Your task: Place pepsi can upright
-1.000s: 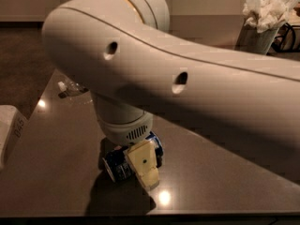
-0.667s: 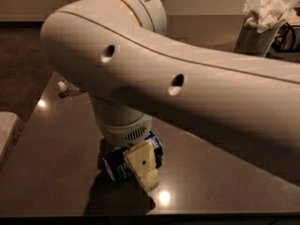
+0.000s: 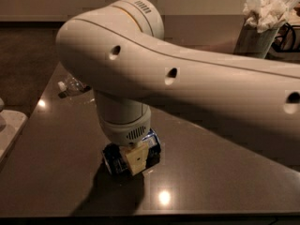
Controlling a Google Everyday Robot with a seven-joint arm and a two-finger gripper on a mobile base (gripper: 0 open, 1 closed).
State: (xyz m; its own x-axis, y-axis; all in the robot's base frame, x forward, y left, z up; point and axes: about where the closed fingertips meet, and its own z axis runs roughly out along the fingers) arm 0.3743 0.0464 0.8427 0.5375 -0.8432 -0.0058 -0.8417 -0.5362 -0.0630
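Note:
The pepsi can [image 3: 114, 161] is dark blue and lies tilted on its side on the dark table [image 3: 225, 182], near the front middle. My gripper [image 3: 134, 157] points straight down under the big white arm [image 3: 187, 78]. It is closing across the middle of the can, with one cream finger [image 3: 136, 159] over the can's front. The can's ends stick out on both sides of the finger. The can's underside touches or nearly touches the tabletop.
A clear plastic bottle [image 3: 70, 84] lies at the back left of the table, partly behind the arm. A holder stuffed with white napkins [image 3: 262, 25] stands at the back right. A white object [image 3: 9, 130] sits off the left edge.
The gripper with the can has shifted very slightly down and to the left. The arm's upper part sits a little lower in view. The grip has narrowed.

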